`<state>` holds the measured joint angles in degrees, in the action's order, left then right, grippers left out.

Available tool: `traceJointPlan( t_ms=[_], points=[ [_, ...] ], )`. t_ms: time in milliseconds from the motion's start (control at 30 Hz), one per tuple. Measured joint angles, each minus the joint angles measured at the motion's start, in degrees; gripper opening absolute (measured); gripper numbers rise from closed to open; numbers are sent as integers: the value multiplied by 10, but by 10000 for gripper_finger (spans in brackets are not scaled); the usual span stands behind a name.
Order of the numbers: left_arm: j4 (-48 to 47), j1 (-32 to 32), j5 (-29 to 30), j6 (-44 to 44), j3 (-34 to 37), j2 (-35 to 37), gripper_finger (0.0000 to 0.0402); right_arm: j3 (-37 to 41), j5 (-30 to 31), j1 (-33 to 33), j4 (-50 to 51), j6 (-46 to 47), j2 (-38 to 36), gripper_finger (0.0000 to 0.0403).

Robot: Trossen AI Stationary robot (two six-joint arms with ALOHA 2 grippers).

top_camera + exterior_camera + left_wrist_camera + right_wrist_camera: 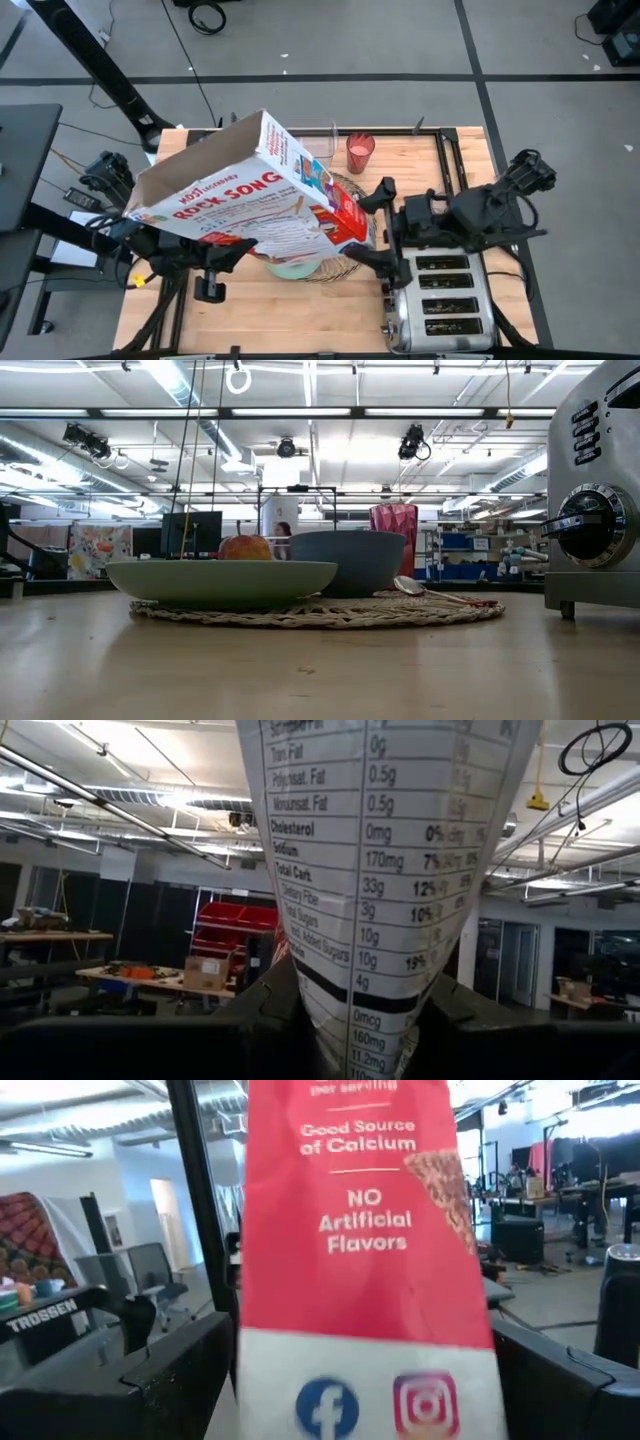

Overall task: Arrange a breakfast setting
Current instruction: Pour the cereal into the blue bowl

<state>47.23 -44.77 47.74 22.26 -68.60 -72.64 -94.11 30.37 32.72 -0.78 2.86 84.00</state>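
A large cereal box (240, 185) with an open top hangs tilted above the setting, held by my left gripper alone. My left gripper (222, 252) is shut on its near long edge. My right gripper (368, 225) is open at its red right end. Under the box, the mint-green plate (220, 582), apple (245, 547), blue bowl (345, 560) and spoon (425, 590) rest on the wicker placemat (320, 612). The red cup (360, 152) stands behind the placemat. No toast slice shows. My left gripper pinches the box at its narrow nutrition-table panel (370, 970), one finger on each broad face. The fingers (265, 1015) come from the table's near left side. The box is lifted clear and tilted. My right gripper is at the box's red end panel (370, 1280) with its widely spread fingers (180, 1370), coming level from the table's right. That end hangs above the placemat, clear of it.
The chrome toaster (445, 300) stands at the near right, right beside my right arm. A clear tub (318, 145) stands at the far edge next to the cup. Bare wooden table (300, 320) lies near the front edge.
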Motion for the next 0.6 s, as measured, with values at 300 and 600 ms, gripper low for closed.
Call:
traceJointPlan(
  t_ms=[300, 600],
  points=[
    [-24, 6, -1, -11, 0, 0, 112, 0, -13, -19, -5, 18, 15, 335],
    [-34, 11, 3, -13, -1, 1, 112, 0, -30, -29, 4, 27, 18, 289]
  ],
)
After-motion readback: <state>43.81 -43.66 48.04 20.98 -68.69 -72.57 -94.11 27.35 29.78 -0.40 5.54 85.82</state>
